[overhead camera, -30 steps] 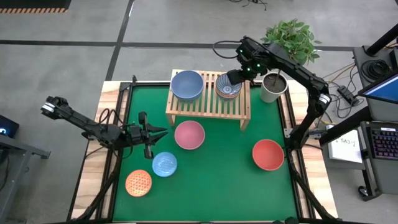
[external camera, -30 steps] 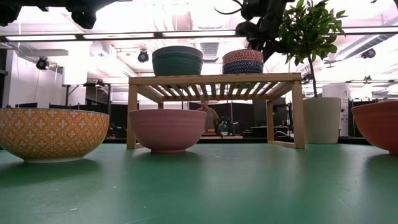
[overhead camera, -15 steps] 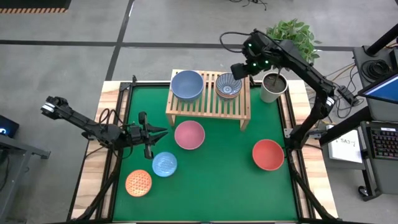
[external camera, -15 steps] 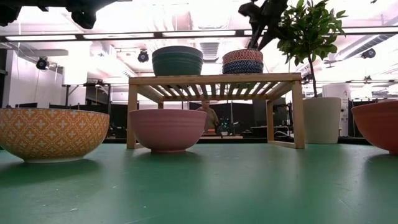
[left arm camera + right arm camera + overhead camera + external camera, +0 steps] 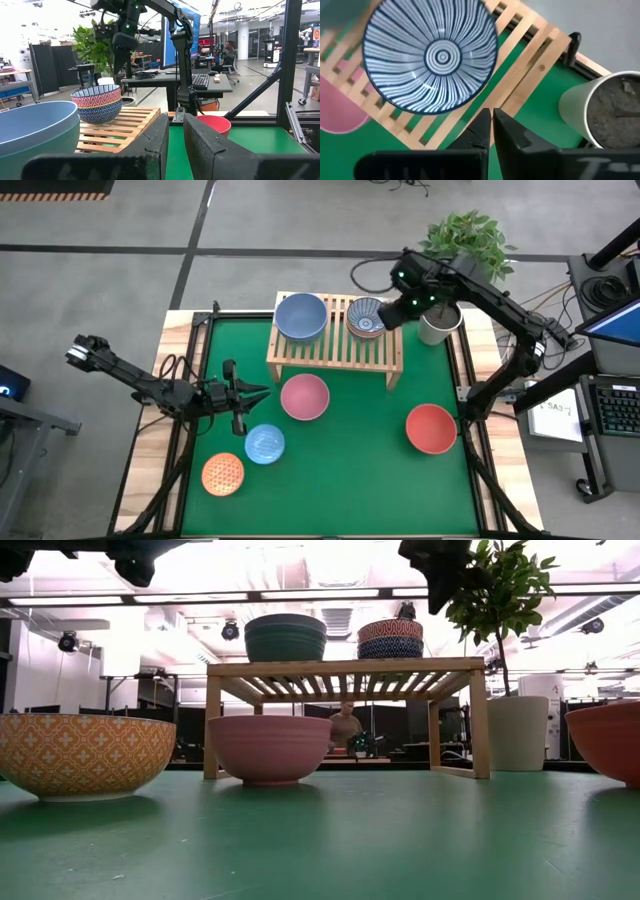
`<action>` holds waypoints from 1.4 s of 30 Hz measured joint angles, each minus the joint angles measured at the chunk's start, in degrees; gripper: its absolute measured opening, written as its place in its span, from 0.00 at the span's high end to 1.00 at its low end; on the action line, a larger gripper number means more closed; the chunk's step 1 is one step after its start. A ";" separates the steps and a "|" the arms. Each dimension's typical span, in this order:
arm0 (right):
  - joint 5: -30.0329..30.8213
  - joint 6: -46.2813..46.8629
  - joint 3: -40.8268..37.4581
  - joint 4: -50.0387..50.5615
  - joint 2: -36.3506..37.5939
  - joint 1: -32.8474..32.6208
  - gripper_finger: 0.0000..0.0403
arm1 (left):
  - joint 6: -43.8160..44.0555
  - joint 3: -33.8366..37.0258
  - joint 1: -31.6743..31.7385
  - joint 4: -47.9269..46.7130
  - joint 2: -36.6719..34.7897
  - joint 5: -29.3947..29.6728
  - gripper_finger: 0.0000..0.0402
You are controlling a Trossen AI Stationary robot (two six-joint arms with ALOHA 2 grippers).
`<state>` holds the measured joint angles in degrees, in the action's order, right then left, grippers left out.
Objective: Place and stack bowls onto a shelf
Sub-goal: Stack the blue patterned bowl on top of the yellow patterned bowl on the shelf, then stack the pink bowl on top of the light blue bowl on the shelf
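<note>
The light-wood shelf (image 5: 335,340) stands at the far side of the green mat. On its slats a slate blue bowl (image 5: 301,316) sits nested in a dark green bowl (image 5: 285,637), with a patterned bowl (image 5: 431,57) striped blue inside beside them. My right gripper (image 5: 491,122) is shut and hangs above the shelf's right end, between the patterned bowl and the plant pot, touching nothing. Pink (image 5: 305,396), light blue (image 5: 265,443), orange (image 5: 223,474) and red (image 5: 431,428) bowls rest on the mat. My left gripper (image 5: 172,135) waits at the mat's left, level, open by a narrow gap.
A white plant pot (image 5: 438,322) with a leafy plant stands just right of the shelf, close to my right arm. Open green mat lies between the pink and red bowls and along the near edge. A person sits in the room behind the table.
My right gripper has risen from over the patterned bowl and moved toward the table's right edge, now past the bowl's rim. The patterned bowl stays where it was on the shelf.
</note>
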<state>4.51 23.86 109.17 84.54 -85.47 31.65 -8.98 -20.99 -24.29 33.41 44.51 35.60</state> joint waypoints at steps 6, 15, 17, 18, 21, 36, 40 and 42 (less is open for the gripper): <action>0.08 -0.01 -1.79 -3.00 -0.04 -2.08 0.98 | 0.00 0.00 0.02 -0.02 0.00 0.00 0.90; 0.17 -0.05 -4.67 -5.95 -0.04 -2.29 0.98 | 0.00 0.00 0.01 -0.02 0.00 0.00 0.90; 0.18 -0.05 -5.02 -6.02 -0.04 -2.29 0.98 | 0.00 0.00 0.00 -0.02 0.01 0.01 0.90; 0.20 -0.07 -5.11 -6.04 -0.04 -2.29 0.98 | 0.00 0.00 0.01 -0.02 0.00 0.01 0.90; 1.00 -0.07 -5.18 -6.25 -0.04 -2.29 0.98 | 0.00 0.00 0.00 -0.02 0.00 0.02 0.90; 2.79 -1.81 -6.05 -7.33 0.14 -2.98 0.98 | 0.00 0.00 0.00 -0.02 0.00 0.01 0.90; 6.75 -5.24 -7.12 -9.69 3.50 -6.88 0.98 | 0.00 0.00 0.00 0.61 -0.02 0.02 0.90; 8.01 -6.98 -9.61 -14.42 6.78 -9.54 0.98 | 0.03 0.00 0.01 1.49 -0.02 0.02 0.90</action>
<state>12.53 16.88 99.56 70.12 -78.69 22.11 -8.95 -20.99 -24.28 34.90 44.49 35.62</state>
